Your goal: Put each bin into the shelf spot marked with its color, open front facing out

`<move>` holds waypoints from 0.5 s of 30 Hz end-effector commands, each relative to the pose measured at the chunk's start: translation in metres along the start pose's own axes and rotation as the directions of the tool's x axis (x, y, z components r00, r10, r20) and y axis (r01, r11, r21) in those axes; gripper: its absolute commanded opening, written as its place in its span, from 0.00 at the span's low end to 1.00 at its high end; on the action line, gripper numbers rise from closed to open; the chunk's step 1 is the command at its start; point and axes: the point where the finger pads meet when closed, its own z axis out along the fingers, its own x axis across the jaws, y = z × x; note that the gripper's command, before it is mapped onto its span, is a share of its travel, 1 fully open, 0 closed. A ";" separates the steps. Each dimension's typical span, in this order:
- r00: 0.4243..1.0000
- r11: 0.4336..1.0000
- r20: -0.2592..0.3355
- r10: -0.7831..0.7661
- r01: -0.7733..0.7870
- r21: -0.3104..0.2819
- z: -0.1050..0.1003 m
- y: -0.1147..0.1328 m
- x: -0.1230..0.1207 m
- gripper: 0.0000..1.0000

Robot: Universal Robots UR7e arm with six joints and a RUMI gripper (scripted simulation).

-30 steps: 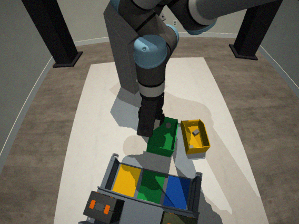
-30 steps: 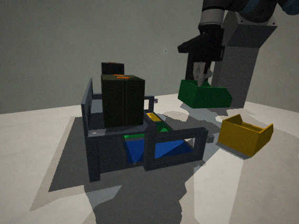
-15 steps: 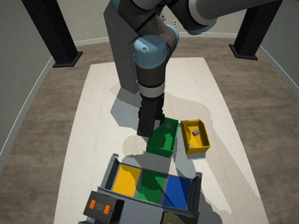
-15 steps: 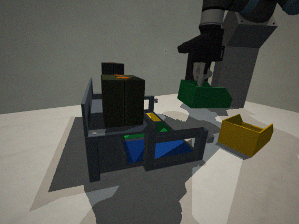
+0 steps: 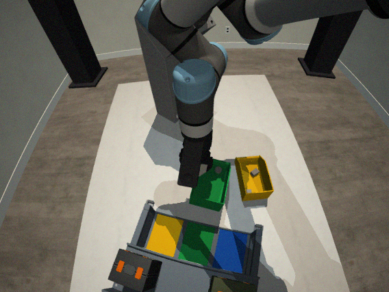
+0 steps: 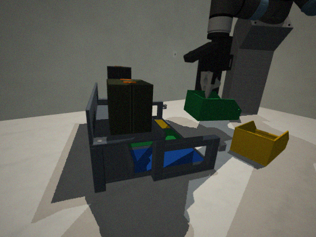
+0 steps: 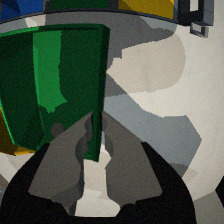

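My gripper is shut on the side wall of the green bin and holds it in the air, tilted, just in front of the shelf. In the wrist view the thin green wall stands between my fingers. From above, the green bin hangs near the shelf's open front, with a grey part inside it. The yellow bin sits on the mat to its right, holding a grey part. The shelf floor shows a yellow mark, a green mark and a blue mark.
Dark boxes with orange marks stand on the shelf's upper board, one at the left corner. The robot's base column stands behind the bins. Black pillars stand at the far corners.
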 end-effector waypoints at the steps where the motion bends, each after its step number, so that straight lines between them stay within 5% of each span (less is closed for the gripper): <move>1: 1.000 1.000 -0.001 0.000 0.000 0.002 0.017 -0.011 0.001 0.00; 15: 1.000 1.000 -0.001 0.000 0.000 0.002 0.041 -0.026 0.002 0.00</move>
